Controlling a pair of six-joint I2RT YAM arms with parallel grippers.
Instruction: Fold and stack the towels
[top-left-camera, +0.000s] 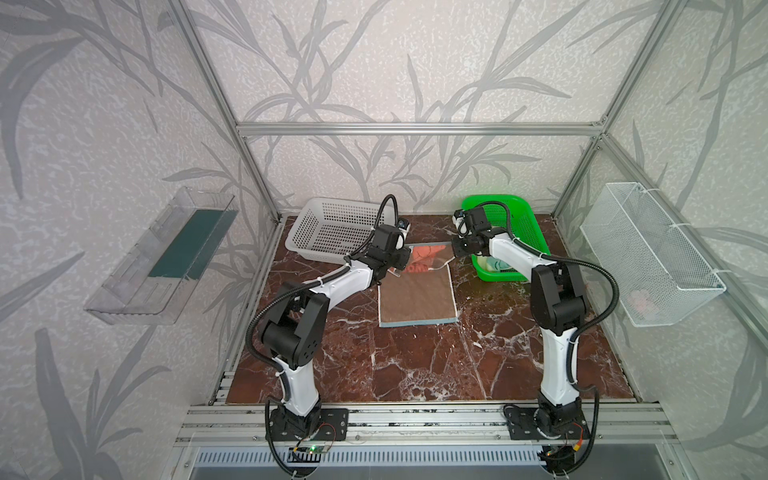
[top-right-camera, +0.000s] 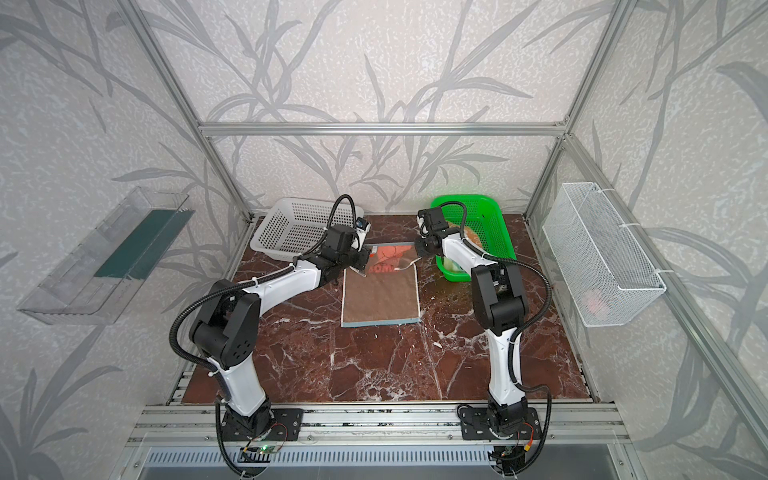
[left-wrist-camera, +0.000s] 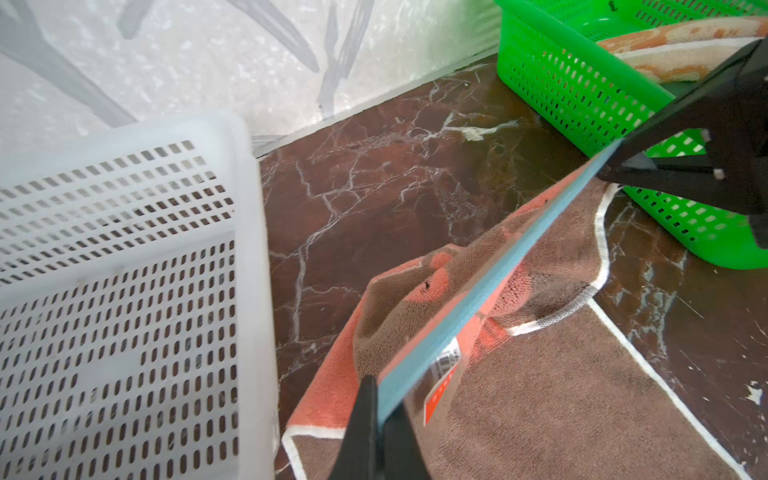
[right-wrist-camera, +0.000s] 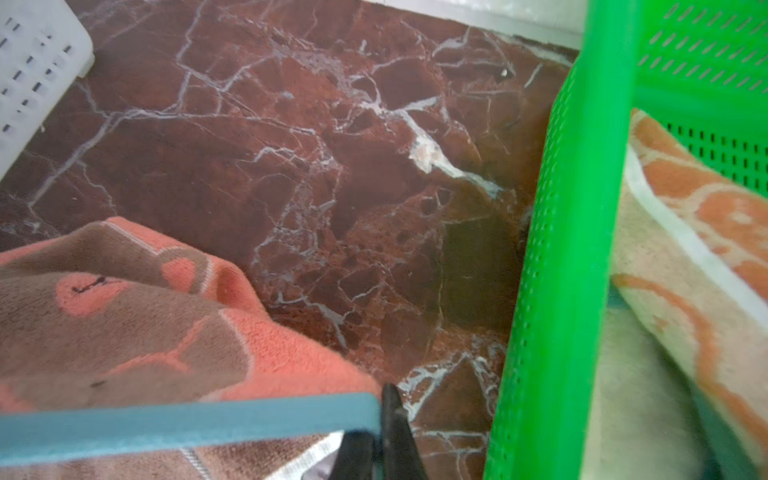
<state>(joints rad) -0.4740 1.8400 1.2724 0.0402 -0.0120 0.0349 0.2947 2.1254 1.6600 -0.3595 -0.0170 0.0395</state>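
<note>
A salmon-pink and brown bear towel (top-left-camera: 415, 295) (top-right-camera: 380, 295) with blue edging lies mid-table, its near edge flat. Its far blue edge is lifted and stretched taut between both grippers. My left gripper (top-left-camera: 404, 255) (left-wrist-camera: 378, 399) is shut on the left corner of that edge. My right gripper (top-left-camera: 454, 249) (right-wrist-camera: 382, 415) is shut on the right corner. Beyond the raised edge the towel (right-wrist-camera: 124, 332) bulges, showing the bear's face. An orange towel (right-wrist-camera: 685, 232) (top-right-camera: 471, 237) with cream pattern lies in the green basket (top-left-camera: 523, 224), over a pale cloth (right-wrist-camera: 640, 395).
A white perforated basket (top-left-camera: 332, 228) stands at the back left, close to my left arm. The green basket's wall (right-wrist-camera: 573, 249) is just right of my right gripper. A wire basket (top-left-camera: 648, 253) hangs on the right wall, a clear shelf (top-left-camera: 162, 257) on the left wall.
</note>
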